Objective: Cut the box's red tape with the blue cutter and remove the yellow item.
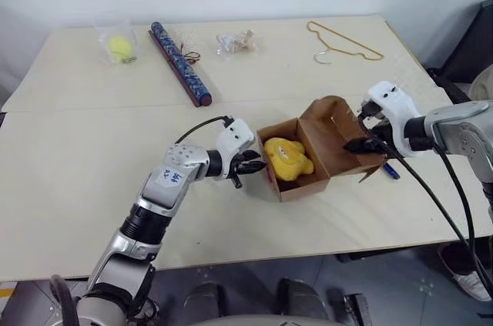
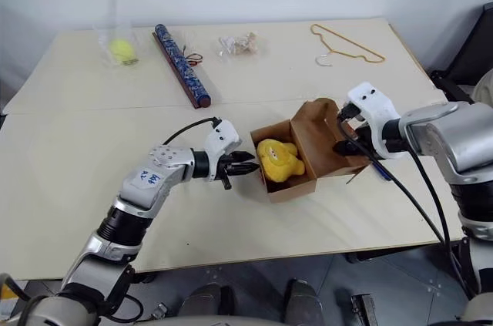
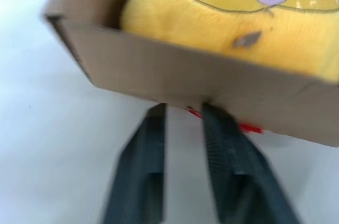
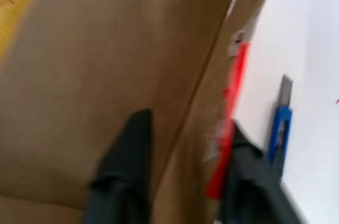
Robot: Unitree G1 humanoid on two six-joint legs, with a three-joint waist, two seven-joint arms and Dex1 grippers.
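Left eye view has both arms reaching in toward the box (image 1: 296, 168), which sits open on the table (image 1: 92, 156) with its lid flap tipped back. The left gripper (image 1: 250, 166) comes in low from the side, pointing at the box's near wall, fingers a bit apart and holding nothing; in the left wrist view their tips sit right at the cardboard, can't say if they actually touch. The right gripper (image 1: 360, 142) angles down at the raised flap, one finger (image 4: 124, 166) inside it and the other outside, jaws apart around the flap edge. The yellow item (image 1: 286, 158) lies inside the box, a cartoon face on it. Red tape (image 4: 229, 128) runs along the flap edge, pretty blurry. The blue cutter (image 4: 279, 128) lies on the table just beside the box, mostly in plain view.
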